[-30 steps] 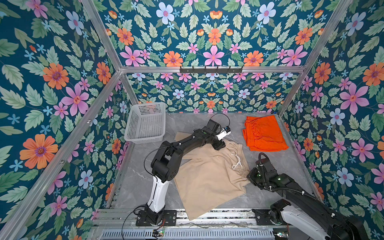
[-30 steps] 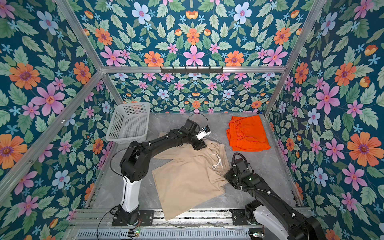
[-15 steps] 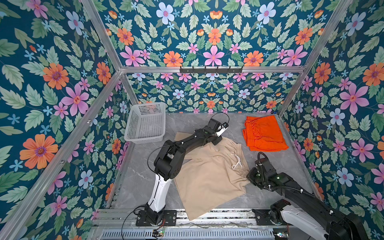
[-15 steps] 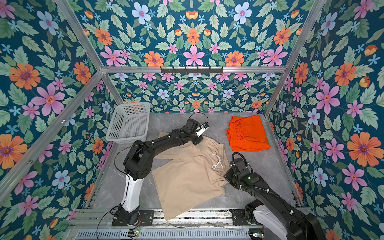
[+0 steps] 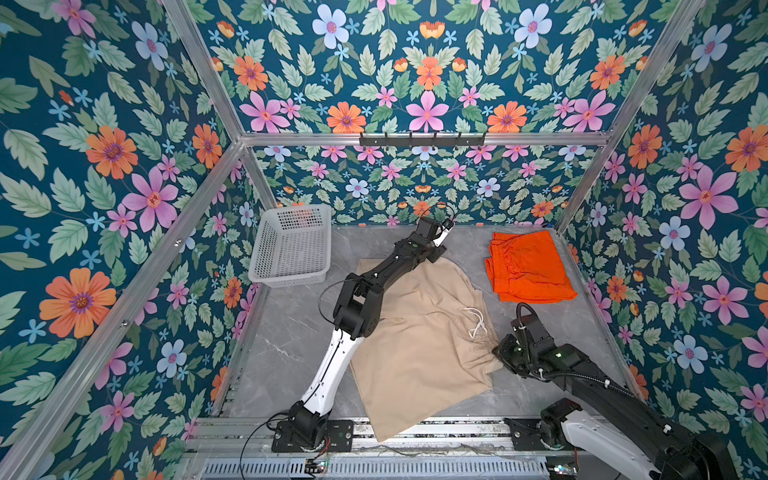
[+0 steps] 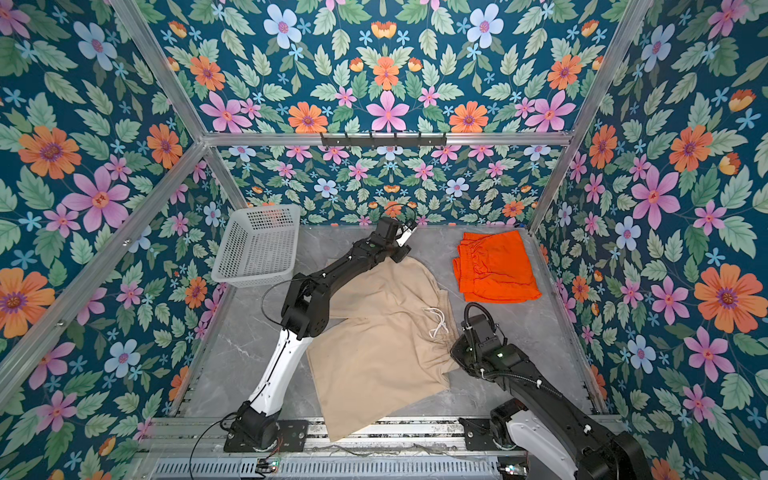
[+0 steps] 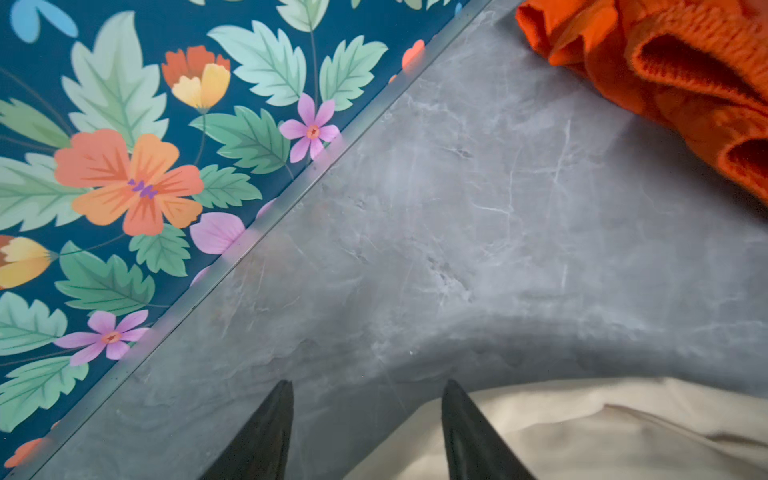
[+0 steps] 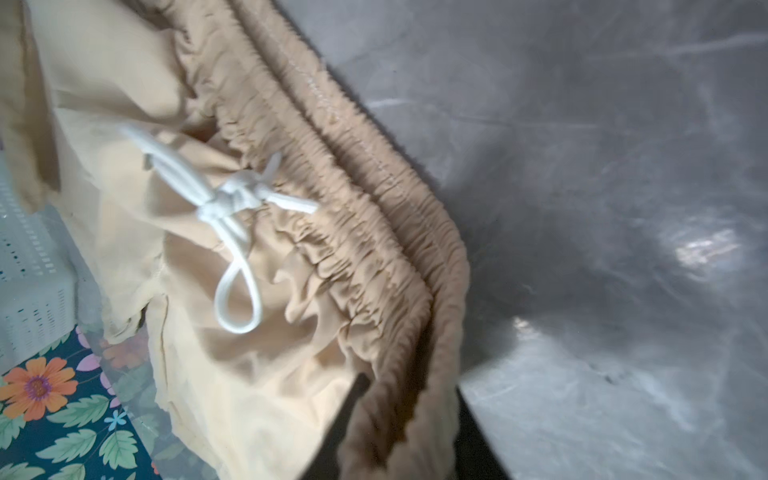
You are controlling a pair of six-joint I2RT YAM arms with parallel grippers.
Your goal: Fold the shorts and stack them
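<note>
Since the left gripper (image 7: 369, 388) hangs with its jaws apart and empty over the table (image 7: 478, 232), just off the far edge of the beige shorts (image 5: 415, 345), it should drop onto that corner and pinch both layers before lifting. The right gripper (image 8: 409, 411) straddles the waistband (image 8: 374, 199) at its near end, though I cannot tell if it clamps it; both corners should probably travel together so the fold lands flat, clear of the folded orange shorts (image 5: 528, 268) at far right

blurred beige shorts (image 8: 257, 374) mostly hide the right tool (image 8: 411, 419).
</note>
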